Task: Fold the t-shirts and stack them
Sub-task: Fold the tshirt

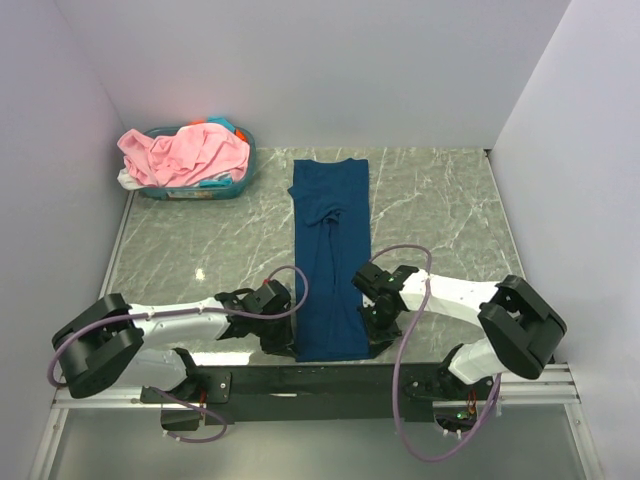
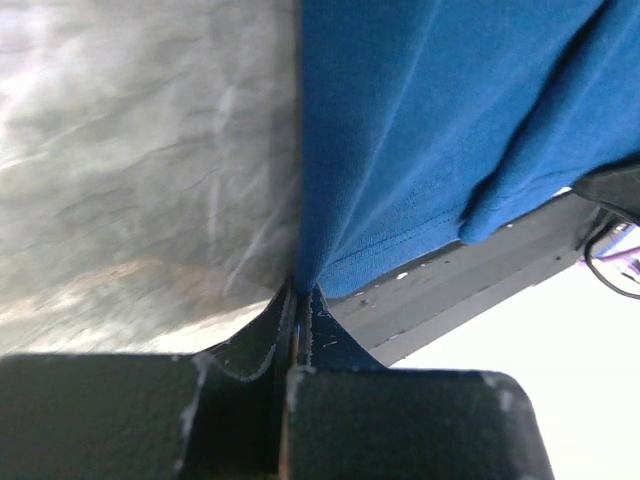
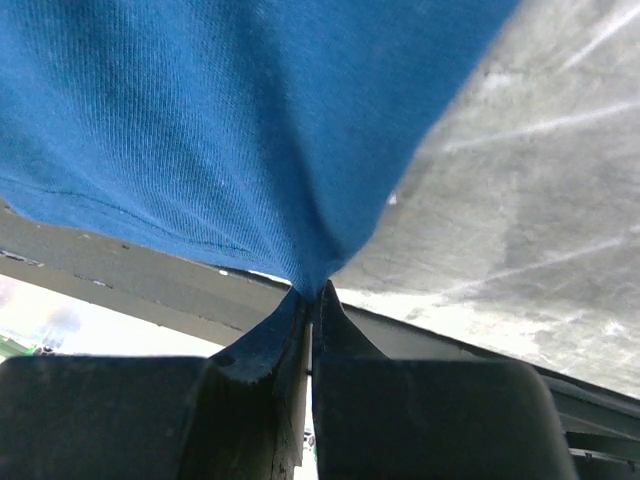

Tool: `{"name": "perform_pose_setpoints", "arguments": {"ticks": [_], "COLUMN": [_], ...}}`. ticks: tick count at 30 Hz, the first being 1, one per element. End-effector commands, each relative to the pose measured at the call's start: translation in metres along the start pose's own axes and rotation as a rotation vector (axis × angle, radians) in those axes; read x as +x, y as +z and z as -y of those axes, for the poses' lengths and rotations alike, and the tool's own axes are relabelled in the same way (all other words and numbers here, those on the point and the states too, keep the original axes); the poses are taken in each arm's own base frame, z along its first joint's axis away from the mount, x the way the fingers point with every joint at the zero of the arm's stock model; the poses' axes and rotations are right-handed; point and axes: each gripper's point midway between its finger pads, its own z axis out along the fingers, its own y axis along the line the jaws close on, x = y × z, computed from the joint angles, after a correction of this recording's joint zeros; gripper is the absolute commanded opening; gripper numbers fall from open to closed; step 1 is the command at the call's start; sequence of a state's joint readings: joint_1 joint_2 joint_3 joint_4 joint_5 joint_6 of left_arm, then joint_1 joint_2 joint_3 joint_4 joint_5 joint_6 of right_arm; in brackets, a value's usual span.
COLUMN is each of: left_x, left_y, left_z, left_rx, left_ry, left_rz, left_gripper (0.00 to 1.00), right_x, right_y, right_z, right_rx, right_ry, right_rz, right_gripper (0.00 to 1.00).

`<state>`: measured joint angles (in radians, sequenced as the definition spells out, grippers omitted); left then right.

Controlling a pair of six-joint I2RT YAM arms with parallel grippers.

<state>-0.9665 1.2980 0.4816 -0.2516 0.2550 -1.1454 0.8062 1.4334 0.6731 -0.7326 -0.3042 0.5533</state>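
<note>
**Top view.** The navy shirt (image 1: 330, 255) lies as a long, narrow strip down the middle of the table (image 1: 200, 250), with its hem at the near edge. The left gripper (image 1: 287, 343) and right gripper (image 1: 374, 333) sit at its two near corners. A pink shirt (image 1: 185, 152) is heaped in the basket (image 1: 243, 178), far left. Unequal lifts would probably skew the fold.

**Left wrist view.** The jaws are closed to a slit on the hem corner of the navy shirt (image 2: 430, 130). Only a thin edge of cloth is pinched, so a sharp pull may slip it free.

**Right wrist view.** The jaws are likewise closed on the opposite corner, and the cloth fans out taut. If only some of the layers are caught, the strip may open in the carry. A low carry may drag and bunch it.
</note>
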Motion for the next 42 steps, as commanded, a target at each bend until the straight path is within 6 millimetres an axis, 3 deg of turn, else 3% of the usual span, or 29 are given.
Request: {"name": "perform_pose_setpoints", "arguments": {"ticks": [1,7,13,18,29,42], "left_x": [0.001,-0.007,-0.025,-0.045,-0.121,-0.218], "left_y": [-0.006,-0.027,-0.047,-0.059,-0.082,-0.084], "left_z": [-0.024,-0.010,0.023,0.028,0.055,0.083], "left_rx": [-0.104,-0.080,-0.034,-0.070,0.031,0.053], "left_ry": [0.019,0.023,0.077,0.088,0.109,0.132], "left_rz": [0.026,0.075,0.139,0.193,0.296,0.375], "left_gripper": [0.00,0.00,0.00,0.00,0.00,0.00], "right_x": [-0.002,-0.006,-0.021,-0.037,-0.097,-0.182], "right_y": [-0.015,-0.037,-0.061,-0.076,-0.116,-0.143], "right_z": [0.001,-0.006,-0.016,-0.015,-0.012,0.003], "right_rx": [0.018,0.015,0.010,0.032,0.033,0.067], "right_ry": [-0.002,0.003,0.007,0.022,0.081,0.122], "right_rz": [0.029,0.069,0.125,0.172,0.288,0.372], "right_gripper": [0.00,0.00,0.00,0.00,0.00,0.00]}}
